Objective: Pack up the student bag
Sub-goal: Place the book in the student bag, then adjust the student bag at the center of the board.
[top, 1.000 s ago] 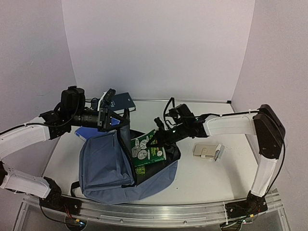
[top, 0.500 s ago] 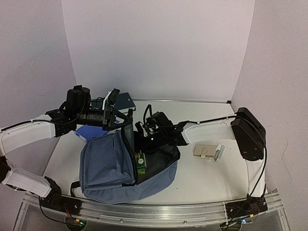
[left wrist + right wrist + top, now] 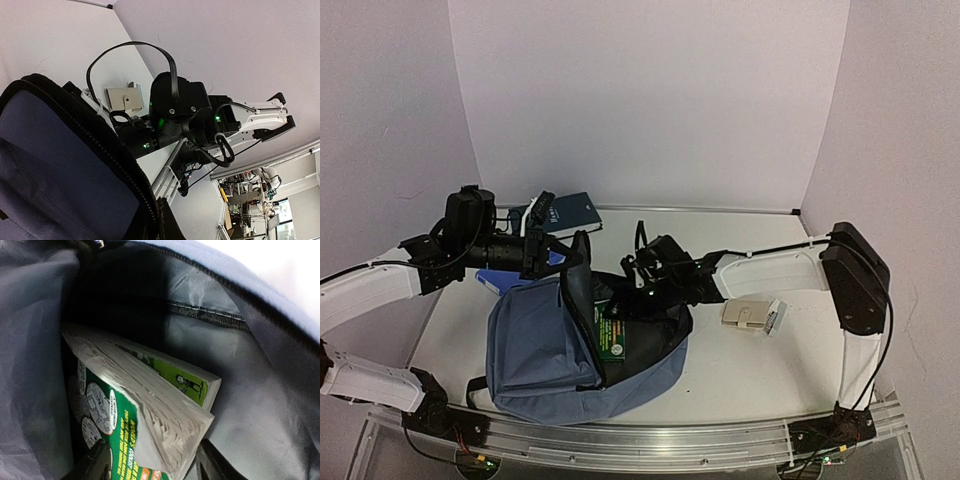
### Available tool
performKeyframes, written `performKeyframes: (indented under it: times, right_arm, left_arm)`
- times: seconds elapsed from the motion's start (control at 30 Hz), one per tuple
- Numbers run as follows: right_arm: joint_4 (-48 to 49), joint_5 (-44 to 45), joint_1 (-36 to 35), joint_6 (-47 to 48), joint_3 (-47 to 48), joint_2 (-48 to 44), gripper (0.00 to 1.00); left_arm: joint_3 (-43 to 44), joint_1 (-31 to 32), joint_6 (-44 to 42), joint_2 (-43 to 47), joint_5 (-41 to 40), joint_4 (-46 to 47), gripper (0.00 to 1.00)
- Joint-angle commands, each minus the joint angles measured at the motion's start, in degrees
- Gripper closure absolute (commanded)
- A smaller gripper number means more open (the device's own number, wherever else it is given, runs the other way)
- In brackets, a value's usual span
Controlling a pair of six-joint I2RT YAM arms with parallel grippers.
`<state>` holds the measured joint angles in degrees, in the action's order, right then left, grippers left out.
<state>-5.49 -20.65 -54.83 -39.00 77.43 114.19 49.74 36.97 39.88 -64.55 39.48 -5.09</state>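
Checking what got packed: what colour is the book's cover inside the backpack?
The book is green with white circles; right wrist view.

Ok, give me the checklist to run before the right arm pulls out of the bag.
1. Green book inside the student bag: ok, it lies in the main compartment.
2. Right gripper open: ok, its jaws stand apart on either side of the book's corner. Whether a finger touches the book: cannot tell.
3. Left gripper holding the bag's rim up: ok, the mouth is open.
4. Way out past the zip edge free of snags: cannot tell.
5. Everything packed: not ok, a beige case and a dark blue book lie on the table.
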Motion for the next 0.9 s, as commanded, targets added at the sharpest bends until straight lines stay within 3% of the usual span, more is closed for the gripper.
performKeyframes:
  times: [0.0,0.13,0.33,0.6,0.77,0.87]
  right_arm:
    - [1.1,-0.9,-1.8,0.3,2.7,0.4,0.56]
    - [1.8,-2.1,-2.9,0.5,6.2,2.5,0.59]
    - [2.4,-1.6,-3.1,2.0,7.8,2.2,0.56]
    - [-6.9,11.4,-1.5,6.6,2.5,-9.1,0.27]
    - [-19.7,28.6,-1.2,9.3,1.9,-14.8,0.15]
    - [-23.8,32.4,-0.4,9.7,-0.1,-16.2,0.11]
  left_arm:
    - [0.8,0.0,-1.4,0.9,-0.3,1.7,1.0]
    - [0.6,0.0,-1.1,0.5,-0.3,2.0,1.0]
    - [-0.1,0.0,-0.1,0.4,-2.3,0.9,1.0]
    - [-1.6,-0.7,0.2,1.6,-8.8,-5.5,1.0]
    - [-3.3,-1.7,1.4,3.0,-10.6,-7.6,1.0]
    - [-4.1,-2.4,2.0,3.8,-11.6,-8.5,1.0]
